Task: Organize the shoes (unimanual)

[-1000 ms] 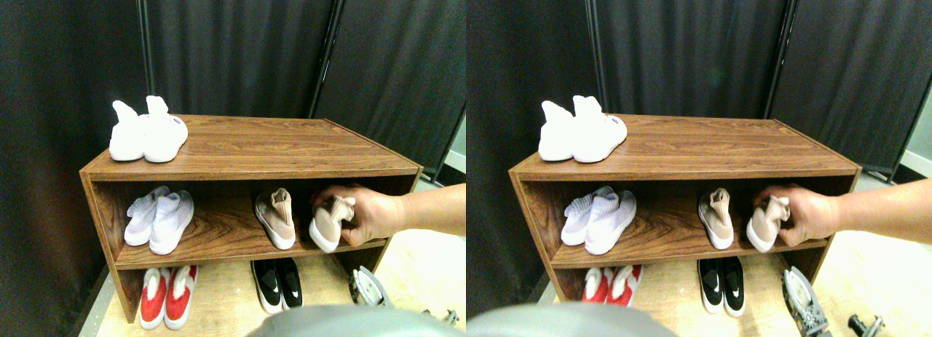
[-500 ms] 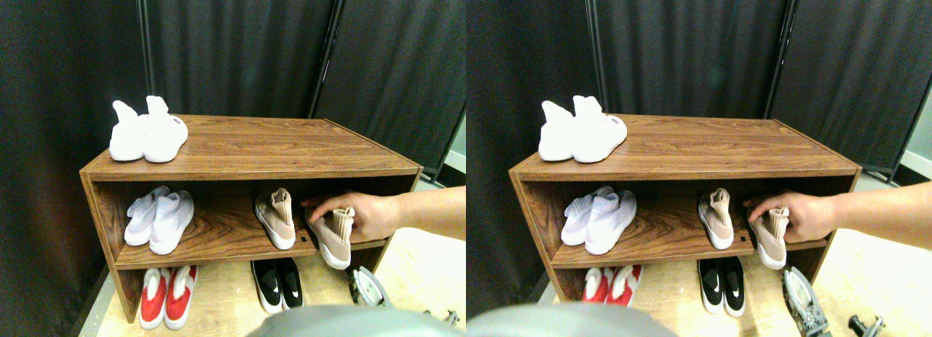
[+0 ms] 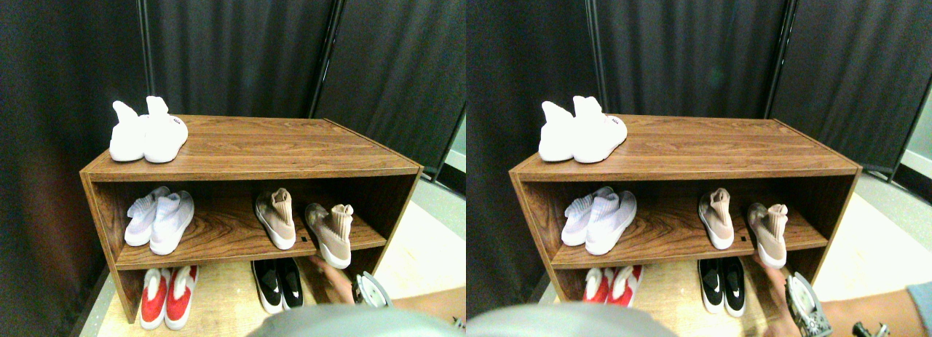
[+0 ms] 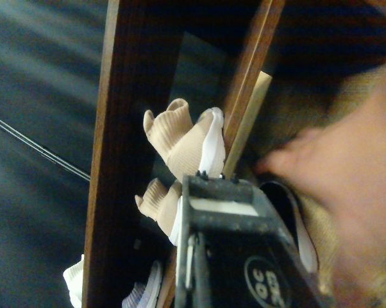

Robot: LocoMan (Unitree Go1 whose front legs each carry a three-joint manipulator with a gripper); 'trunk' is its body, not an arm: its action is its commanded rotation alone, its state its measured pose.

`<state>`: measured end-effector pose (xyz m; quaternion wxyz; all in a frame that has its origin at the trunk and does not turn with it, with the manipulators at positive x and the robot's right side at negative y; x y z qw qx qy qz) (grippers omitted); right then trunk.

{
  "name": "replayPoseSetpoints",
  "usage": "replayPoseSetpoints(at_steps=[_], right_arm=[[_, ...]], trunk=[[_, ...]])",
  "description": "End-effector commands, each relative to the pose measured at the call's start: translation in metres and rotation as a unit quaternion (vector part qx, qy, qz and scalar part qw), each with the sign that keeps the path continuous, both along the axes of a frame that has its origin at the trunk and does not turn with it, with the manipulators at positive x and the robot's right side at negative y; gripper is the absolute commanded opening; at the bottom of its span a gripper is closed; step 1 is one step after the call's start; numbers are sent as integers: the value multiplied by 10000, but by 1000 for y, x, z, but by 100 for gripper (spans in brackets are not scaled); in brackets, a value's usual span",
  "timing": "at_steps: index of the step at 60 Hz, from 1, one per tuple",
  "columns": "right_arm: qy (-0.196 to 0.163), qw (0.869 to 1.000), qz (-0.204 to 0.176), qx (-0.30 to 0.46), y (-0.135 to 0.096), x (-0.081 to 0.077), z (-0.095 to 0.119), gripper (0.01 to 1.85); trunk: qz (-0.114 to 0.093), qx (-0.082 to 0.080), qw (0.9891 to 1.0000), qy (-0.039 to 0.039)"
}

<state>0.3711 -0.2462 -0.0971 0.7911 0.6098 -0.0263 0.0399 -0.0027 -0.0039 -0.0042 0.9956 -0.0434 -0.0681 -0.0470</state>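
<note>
On the wooden shoe rack's (image 3: 247, 166) middle shelf sit two tan knit shoes (image 3: 277, 217), the right one (image 3: 331, 235) overhanging the edge. A person's hand (image 3: 331, 275) reaches below. The claw (image 3: 370, 290) waits nearby; its opening cannot be told. The shoes look light and soft; the ribbed collar suits gripping.

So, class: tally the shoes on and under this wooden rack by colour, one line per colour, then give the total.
White shoes, on top of the rack: 2
Pale lilac shoes, middle shelf: 2
Tan shoes, middle shelf: 2
Red and white shoes, floor level: 2
Black shoes, floor level: 2
Total: 10
</note>
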Motion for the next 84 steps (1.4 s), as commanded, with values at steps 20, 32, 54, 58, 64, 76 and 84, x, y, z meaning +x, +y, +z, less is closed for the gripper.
replayPoseSetpoints(at_steps=[20, 32, 54, 58, 64, 76, 84], right_arm=[[-335, 9993, 73, -152, 1, -6, 14, 6], [-313, 9994, 147, 44, 2, -8, 18, 6], [-204, 9996, 149, 111, 7, -14, 25, 75], [-256, 9993, 278, -83, 9, -14, 26, 121], [-286, 9992, 255, -94, 11, -13, 26, 142], [-323, 9994, 82, -75, 17, -8, 32, 157], [-288, 9995, 101, -62, 18, -3, 36, 159]], trunk=[[-13, -69, 10000, 20], [-29, -66, 10000, 3], [-50, -81, 10000, -29], [-47, -90, 9999, -43], [-43, -98, 9999, -49], [-40, -120, 9999, -64], [-37, -124, 9999, -67]])
